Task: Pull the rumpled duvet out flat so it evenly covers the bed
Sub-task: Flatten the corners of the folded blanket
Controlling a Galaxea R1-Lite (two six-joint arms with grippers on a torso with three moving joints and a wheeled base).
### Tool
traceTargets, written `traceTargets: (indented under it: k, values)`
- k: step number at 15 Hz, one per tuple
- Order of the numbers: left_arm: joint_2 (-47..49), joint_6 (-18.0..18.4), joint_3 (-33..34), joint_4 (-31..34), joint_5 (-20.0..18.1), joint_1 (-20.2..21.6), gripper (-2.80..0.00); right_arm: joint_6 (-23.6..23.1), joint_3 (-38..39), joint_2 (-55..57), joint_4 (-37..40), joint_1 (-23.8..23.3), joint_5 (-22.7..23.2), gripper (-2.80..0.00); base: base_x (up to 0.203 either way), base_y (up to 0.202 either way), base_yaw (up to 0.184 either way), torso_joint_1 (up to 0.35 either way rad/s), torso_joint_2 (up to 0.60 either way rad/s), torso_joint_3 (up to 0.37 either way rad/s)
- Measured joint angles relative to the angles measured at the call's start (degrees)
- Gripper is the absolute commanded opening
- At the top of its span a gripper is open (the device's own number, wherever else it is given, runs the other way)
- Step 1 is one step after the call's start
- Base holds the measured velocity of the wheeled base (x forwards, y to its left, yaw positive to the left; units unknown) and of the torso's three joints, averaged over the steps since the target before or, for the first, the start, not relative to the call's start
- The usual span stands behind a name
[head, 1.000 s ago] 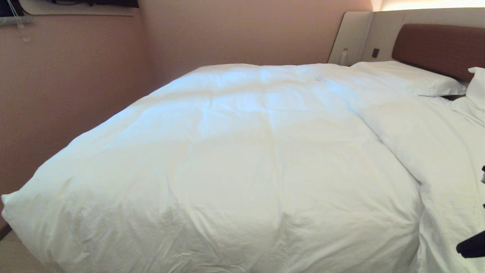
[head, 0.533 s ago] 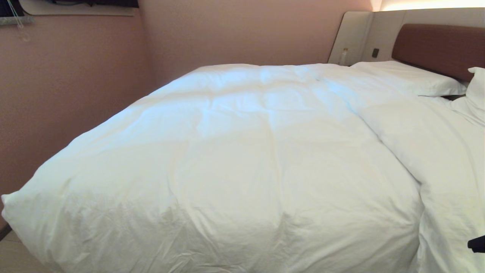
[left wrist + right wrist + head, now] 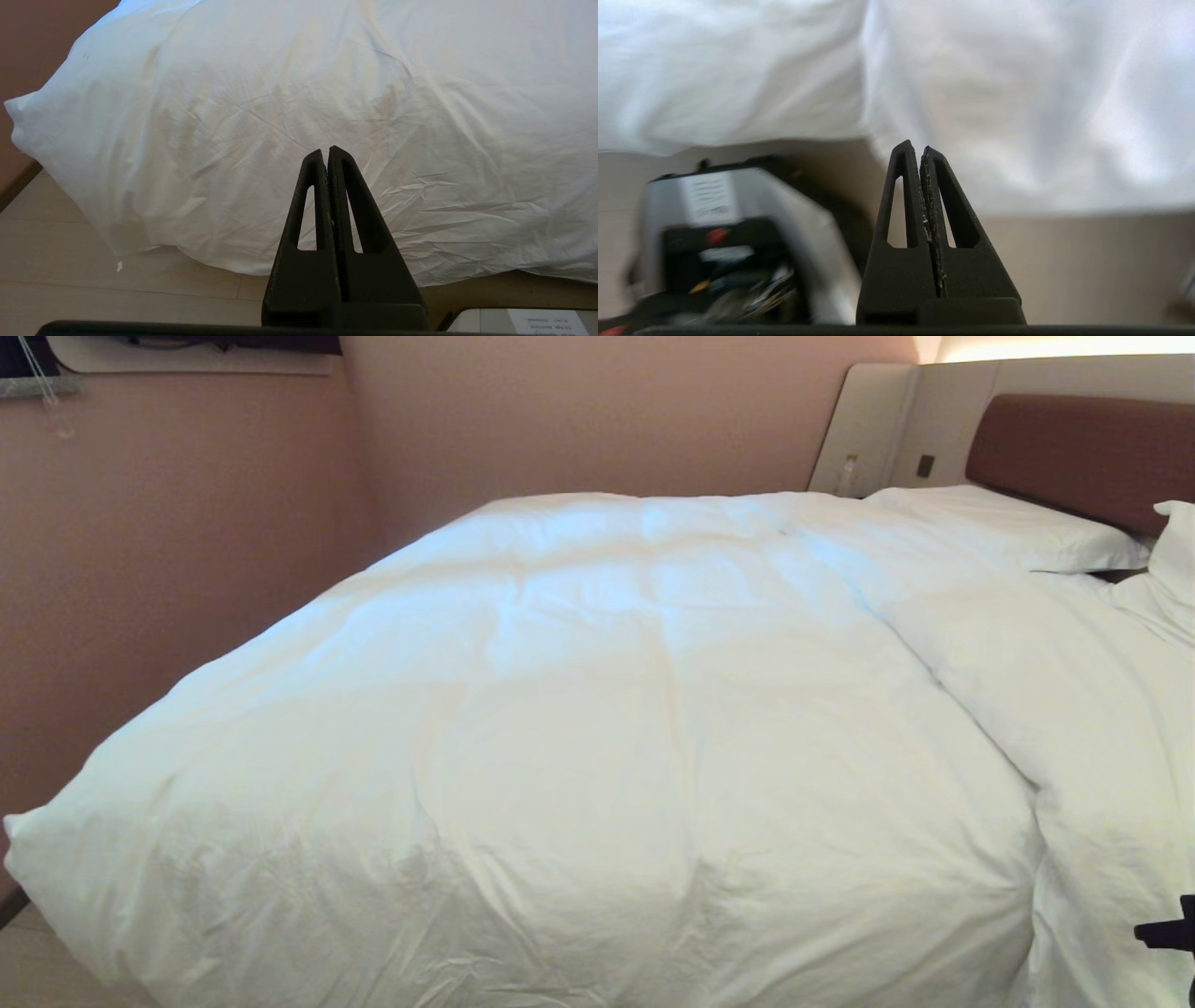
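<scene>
My right end effector (image 3: 921, 150), clenched on nothing, hangs low off the near right corner of the bed (image 3: 1083, 448); in the head view only a dark sliver of that arm shows at the lower right edge of the frame. In its wrist view the duvet (image 3: 1017, 93) fills the upper half beyond the closed tips, its hanging hem ending just above the floor (image 3: 1087, 261), with a vertical fold line running down the cloth in the upper centre. My own base (image 3: 738, 224) sits in the lower left of that view.

My left end effector (image 3: 327, 151) is likewise clenched and empty, parked in front of the foot of the bed, the duvet's draped front face spreading across the frame beyond it and its corner bulging at the left.

The duvet lies ahead of and above both end effectors, its length running away toward the headboard in the upper right of the head view. The left and centre look smooth; the trouble is on the right, where a long ridge (image 3: 943, 644) runs diagonally from upper centre toward the lower right, a rumpled flap beyond it. The right arm is plainly nearer that flap. I judge the next move turns on opening its fingers and reaching up to the hem there. Floor in front gives room to pull; the wall (image 3: 187, 523) crowds the left side, and pillows (image 3: 1008, 527) sit at the upper right.
</scene>
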Motion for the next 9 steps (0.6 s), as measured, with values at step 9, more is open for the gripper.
traceTargets:
  k: [9]
  values:
    - [-0.02, -0.01, 0.0, 0.02, -0.02, 0.0, -2.8, -17.38, 6.56, 3.21, -18.19, -4.5, 7.4, -2.8, 0.0, 0.0, 0.0, 0.0, 0.0, 0.0]
